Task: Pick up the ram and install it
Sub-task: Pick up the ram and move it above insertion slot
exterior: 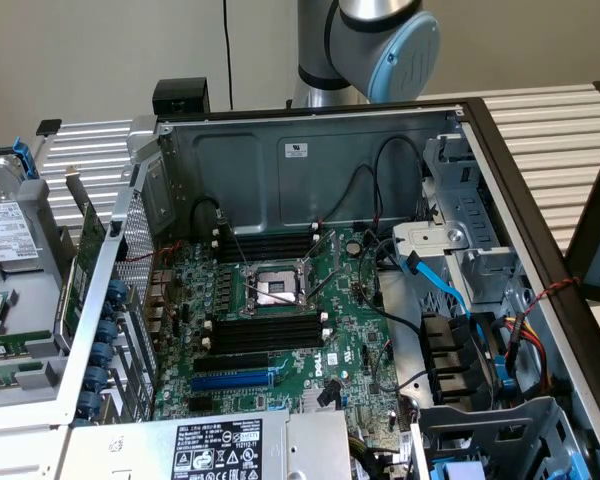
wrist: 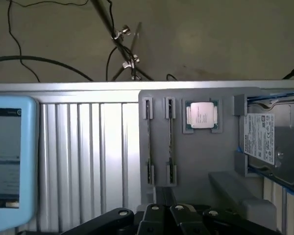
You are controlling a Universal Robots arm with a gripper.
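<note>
**A:** Where is the memory?

**B:** Two thin green ram sticks [wrist: 148, 142] stand on edge in slots of a grey moulded tray [wrist: 196, 166]. The second stick [wrist: 170, 142] is just beside the first. Both are near the tray's edge that meets the ribbed aluminium tabletop [wrist: 88, 156].

**A:** And the pincer?

**B:** The black gripper [wrist: 165, 199] has its fingers pressed together, pinching nothing. It hovers near the closer ends of the sticks. I cannot tell whether it touches the tray.

**A:** What else does the tray carry?

**B:** One square silver processor [wrist: 202, 116] lies just beside the second stick. One hard drive with a white label [wrist: 269, 142] sits in the compartment beyond it. That makes two sticks, one processor and one drive. A blue-rimmed screen [wrist: 10, 161] lies on the tabletop, well apart from the tray.

**A:** And the computer?

**B:** The grey metal case [exterior: 280, 150] lies open, showing the green motherboard [exterior: 360, 345]. One open processor socket [exterior: 273, 290] sits between two banks of black memory slots with white end clips [exterior: 270, 333]. Black cables [exterior: 365, 167] loop down the case's far wall and reach the board near the farther bank. One flat blue cable [exterior: 442, 283] runs by the drive cage at the exterior view's right. The arm's grey joint with its blue cap [exterior: 380, 40] stands behind the far wall.
</note>
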